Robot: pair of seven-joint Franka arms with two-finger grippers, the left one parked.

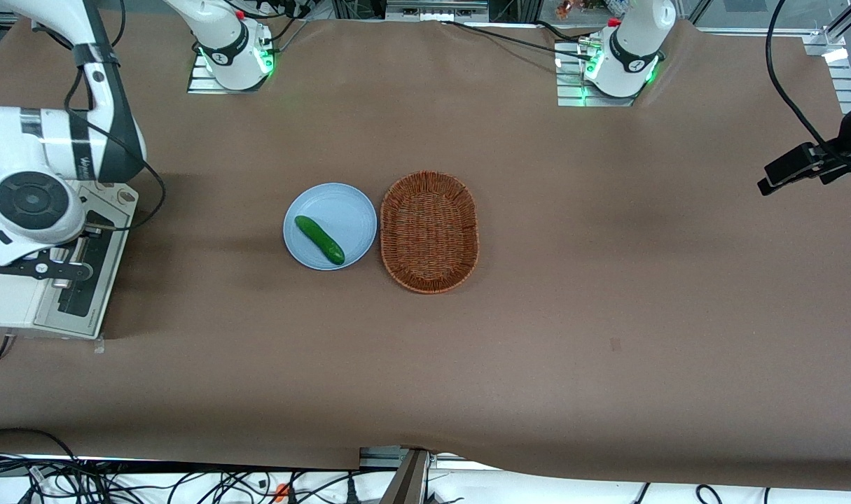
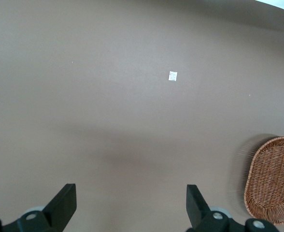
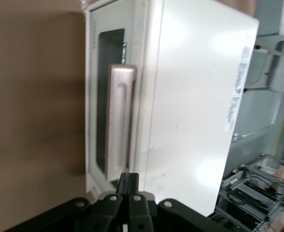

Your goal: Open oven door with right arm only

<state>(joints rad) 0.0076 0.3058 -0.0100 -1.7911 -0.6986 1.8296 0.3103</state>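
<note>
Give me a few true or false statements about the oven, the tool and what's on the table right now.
1. The oven door is shut. True.
2. The cucumber lies in the basket. False: it lies on the blue plate, beside the basket.
3. The right arm's tool is near the door's silver handle, fingers together. True.
4. The tool grips the handle. False: it holds nothing.
5. The basket holds nothing. True.

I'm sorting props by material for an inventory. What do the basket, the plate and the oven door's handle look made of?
Basket: woven wicker or rattan, brown with visible strands. Plate: smooth pale blue, likely plastic or ceramic, can't tell which. Oven door handle: brushed silver metal or metal-look plastic, with a dull sheen. The right arm's tool hangs shut just beside the handle's end.
</note>
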